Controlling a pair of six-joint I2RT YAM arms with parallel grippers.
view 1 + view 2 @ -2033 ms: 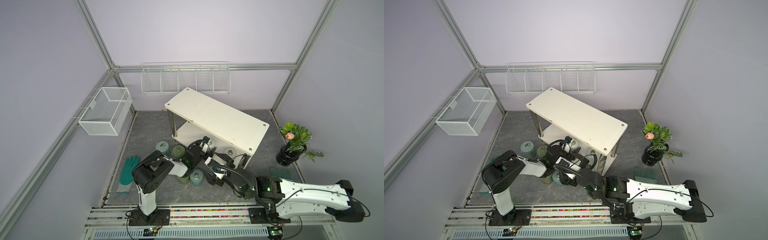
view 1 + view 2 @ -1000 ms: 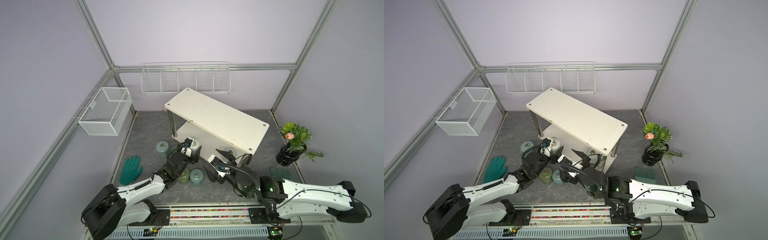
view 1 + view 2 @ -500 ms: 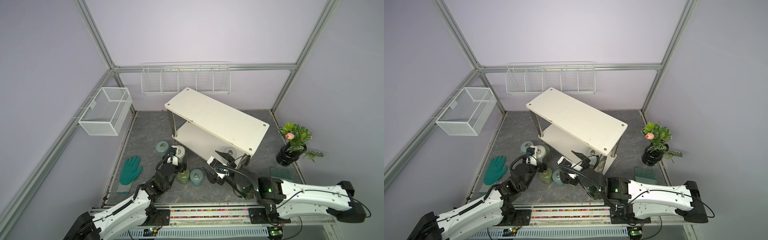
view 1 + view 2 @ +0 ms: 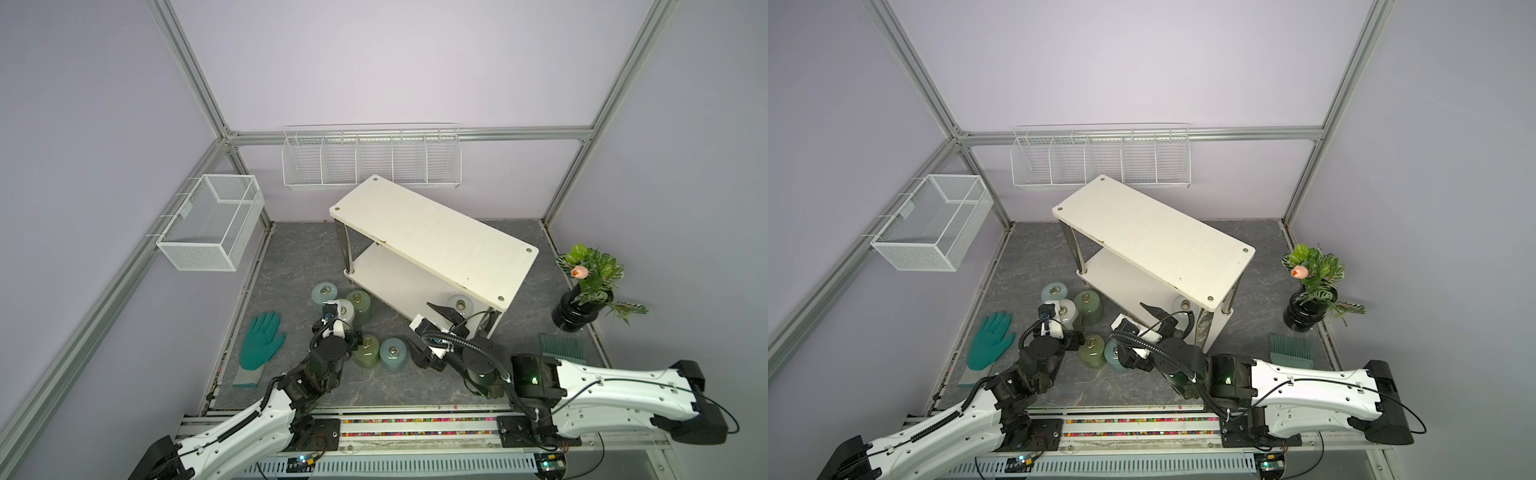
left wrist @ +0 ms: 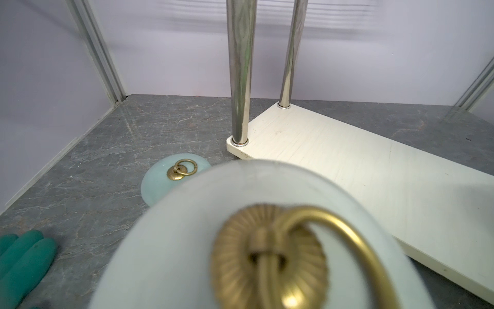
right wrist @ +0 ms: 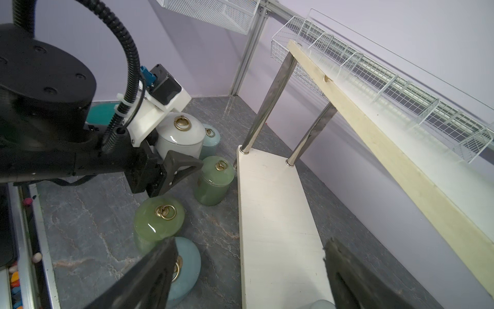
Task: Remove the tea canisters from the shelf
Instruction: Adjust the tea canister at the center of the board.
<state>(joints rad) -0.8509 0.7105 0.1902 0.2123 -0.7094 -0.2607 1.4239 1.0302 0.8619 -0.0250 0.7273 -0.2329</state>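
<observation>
left gripper [image 6: 183,160] clamped on white canister [image 6: 179,136], off the shelf [image 4: 432,232], over the floor [image 4: 291,257], can't tell if it's set down; blue canister [image 6: 211,139] and green canister [image 6: 213,182] just beside it, 2nd green [image 6: 159,219] and 2nd blue [image 6: 184,267] side by side nearer the arms; right gripper [image 4: 432,332] jaws wide apart, empty, at front of lower tier [image 4: 395,274], near other white canister [image 4: 459,305] standing on that tier; glove [image 4: 262,340] lies left of the cluster

Grey floor [image 4: 299,257]: shelf [image 4: 432,232], canisters [image 4: 392,353], glove [image 4: 262,340]
</observation>
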